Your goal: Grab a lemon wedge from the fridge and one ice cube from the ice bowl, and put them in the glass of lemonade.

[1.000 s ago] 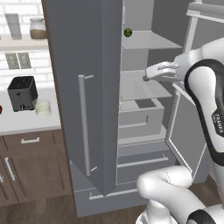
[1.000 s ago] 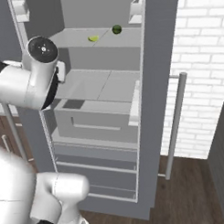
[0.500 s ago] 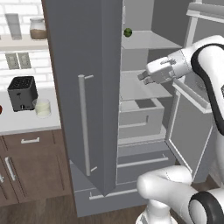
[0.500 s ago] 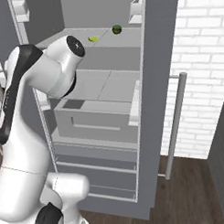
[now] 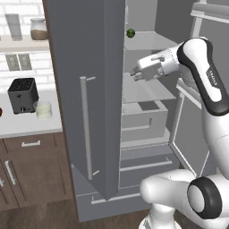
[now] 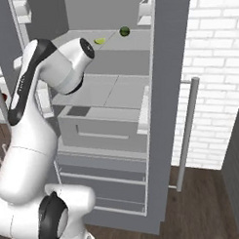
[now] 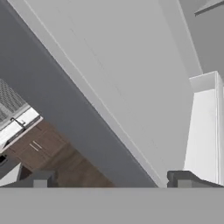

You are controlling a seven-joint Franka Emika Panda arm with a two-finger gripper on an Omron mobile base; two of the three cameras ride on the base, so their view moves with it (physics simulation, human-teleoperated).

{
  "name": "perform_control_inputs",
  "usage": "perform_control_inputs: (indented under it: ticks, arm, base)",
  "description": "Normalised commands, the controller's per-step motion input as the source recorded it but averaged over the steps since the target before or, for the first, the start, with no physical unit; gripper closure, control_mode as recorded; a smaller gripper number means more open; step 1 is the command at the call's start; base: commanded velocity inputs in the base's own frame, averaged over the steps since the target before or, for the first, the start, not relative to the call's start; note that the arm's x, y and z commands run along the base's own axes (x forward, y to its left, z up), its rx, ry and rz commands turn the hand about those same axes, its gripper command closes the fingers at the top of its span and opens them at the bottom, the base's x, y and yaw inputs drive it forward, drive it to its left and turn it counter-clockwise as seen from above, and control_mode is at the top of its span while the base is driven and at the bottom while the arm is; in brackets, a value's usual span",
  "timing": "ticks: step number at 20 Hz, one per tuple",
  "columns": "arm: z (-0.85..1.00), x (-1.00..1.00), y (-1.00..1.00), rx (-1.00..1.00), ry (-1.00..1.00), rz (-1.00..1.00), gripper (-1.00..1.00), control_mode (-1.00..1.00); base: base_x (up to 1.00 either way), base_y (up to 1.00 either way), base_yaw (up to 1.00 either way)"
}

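Gripper (image 5: 135, 77) open (empty), lemon wedge (image 6: 100, 41) above

Even, soft rendered light throughout, with faint shadows, no glare, and slightly coarse, low-detail edges.

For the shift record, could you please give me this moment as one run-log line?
phase: reaching for inner side of left fridge door | gripper: open, empty | lemon wedge: on upper shelf | lemonade glass: on counter
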Motion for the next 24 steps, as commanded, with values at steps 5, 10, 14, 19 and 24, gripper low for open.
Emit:
perform_control_inputs:
  ticks: [5,10,14,19,24]
  arm:
    - [0.0,0.12,-0.03,0.06,0.0,0.04,-1.0,-1.0]
    - [-0.08,0.47,0.01,0.04,0.0,0.08,-1.0,-1.0]
    - [-0.16,0.41,0.14,0.04,0.0,0.08,-1.0,-1.0]
    - [-0.07,0.01,0.52,0.04,0.0,0.07,-1.0,-1.0]
    - [0.0,-0.12,0.8,0.01,0.0,0.05,-1.0,-1.0]
  base:
    - [0.0,0.0,0.0]
    - [0.0,0.0,0.0]
    - [0.0,0.0,0.0]
    - [0.0,0.0,0.0]
    - [0.0,0.0,0.0]
